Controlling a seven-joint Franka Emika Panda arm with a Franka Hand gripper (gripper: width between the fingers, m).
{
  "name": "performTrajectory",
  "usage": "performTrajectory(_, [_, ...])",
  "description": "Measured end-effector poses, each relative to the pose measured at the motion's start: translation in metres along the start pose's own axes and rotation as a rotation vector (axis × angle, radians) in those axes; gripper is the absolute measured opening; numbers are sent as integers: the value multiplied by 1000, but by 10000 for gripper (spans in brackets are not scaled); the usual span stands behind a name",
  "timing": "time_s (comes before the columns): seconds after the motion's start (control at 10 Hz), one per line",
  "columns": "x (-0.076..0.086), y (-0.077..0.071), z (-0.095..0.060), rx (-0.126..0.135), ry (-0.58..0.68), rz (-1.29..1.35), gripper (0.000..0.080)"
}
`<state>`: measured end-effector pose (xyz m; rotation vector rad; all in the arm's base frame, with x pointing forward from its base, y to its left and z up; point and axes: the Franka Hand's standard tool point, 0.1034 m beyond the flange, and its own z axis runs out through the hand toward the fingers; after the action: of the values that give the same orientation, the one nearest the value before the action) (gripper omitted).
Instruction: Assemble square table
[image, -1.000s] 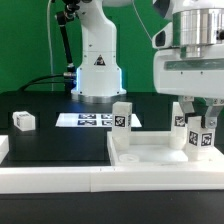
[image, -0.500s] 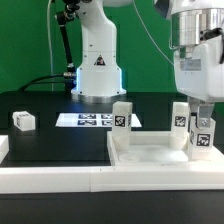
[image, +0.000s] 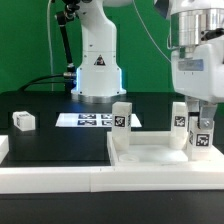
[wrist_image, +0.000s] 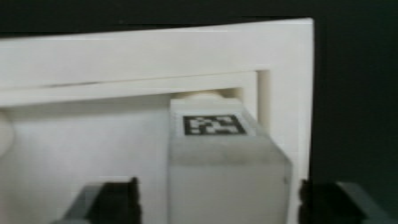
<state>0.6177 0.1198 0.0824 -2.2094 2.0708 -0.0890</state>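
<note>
The square tabletop (image: 160, 150) is seen lying flat at the near edge of the black table (image: 60, 140), pressed into the corner of the long white barrier rail (image: 50, 178), and it sits directly beneath the gripper (image: 201, 122). Three legs are found standing upright on it. Behind it, well beyond the tool, the marker board (image: 85, 120) is left flat on the table.

Straight under the tool, the near corner leg (image: 201, 140) is picked out; in the wrist view this tagged leg (wrist_image: 228, 160) is framed between the two dark fingertips (wrist_image: 114, 200), with a visible gap on either side. The jaws are therefore read as parted and clamped on nothing, the leg standing on its own. Its long axis is vertical, in line with the gripper's approach, so any re-grip or retreat would be made straight along that axis.

Two further legs (image: 121, 117) (image: 181, 116) are spotted beyond the tool, and a loose leg block (image: 23, 121) is noted far off to the exterior view's left, lying on the table: the likeliest next fetch.
</note>
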Motion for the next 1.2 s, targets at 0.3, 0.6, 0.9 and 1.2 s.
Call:
performTrajectory(0.3, [-3, -3, -2, -13, 16, -322, 641])
performTrajectory(0.6, [-1, -5, -1, 9, 25, -517, 648])
performTrajectory(0.9, [-1, -8, 1, 28, 41, -766, 649])
performTrajectory(1.2, [-10, -6, 4, 16, 50, -946, 649])
